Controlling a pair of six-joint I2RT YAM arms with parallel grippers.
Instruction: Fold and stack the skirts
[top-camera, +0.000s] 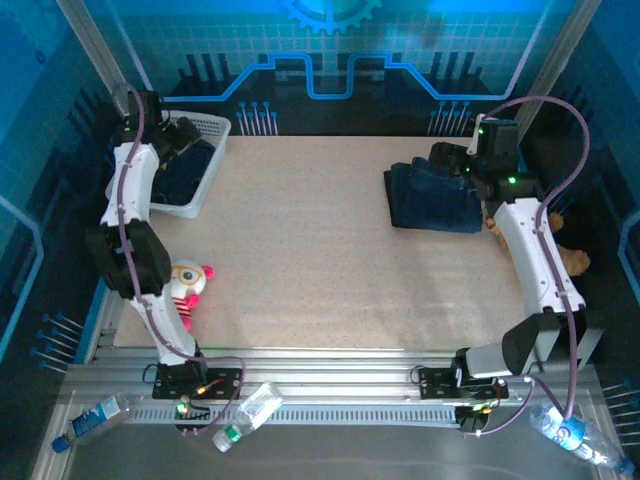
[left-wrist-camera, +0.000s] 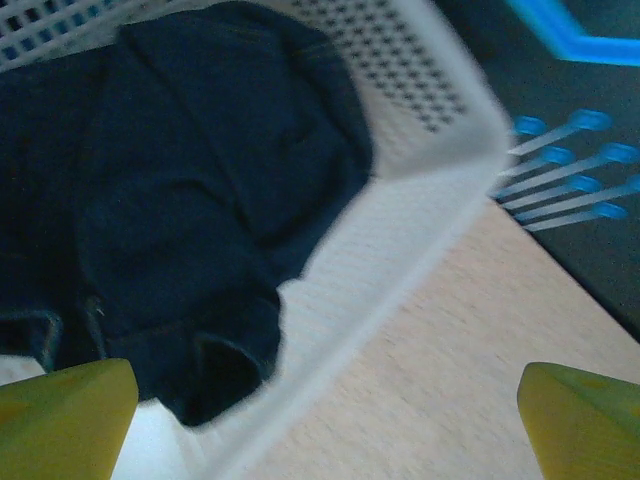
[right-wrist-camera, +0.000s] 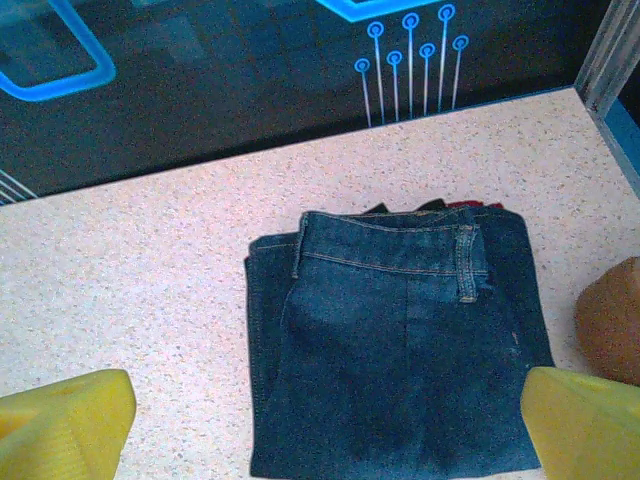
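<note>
One crumpled denim skirt (left-wrist-camera: 180, 200) is noted in the white basket (left-wrist-camera: 400, 150), far left on the table (top-camera: 300, 260), directly beneath the wide-open left claw (left-wrist-camera: 322, 420), the nearer one. Rightward, the folded stack (right-wrist-camera: 400, 350) is overhung by the open, empty right claw (right-wrist-camera: 322, 425).

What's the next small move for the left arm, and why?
Probably lower the open left gripper into the white basket and pinch the crumpled dark skirt. It lies unfolded there, while the folded denim skirt rests on the table by the open right gripper.
</note>
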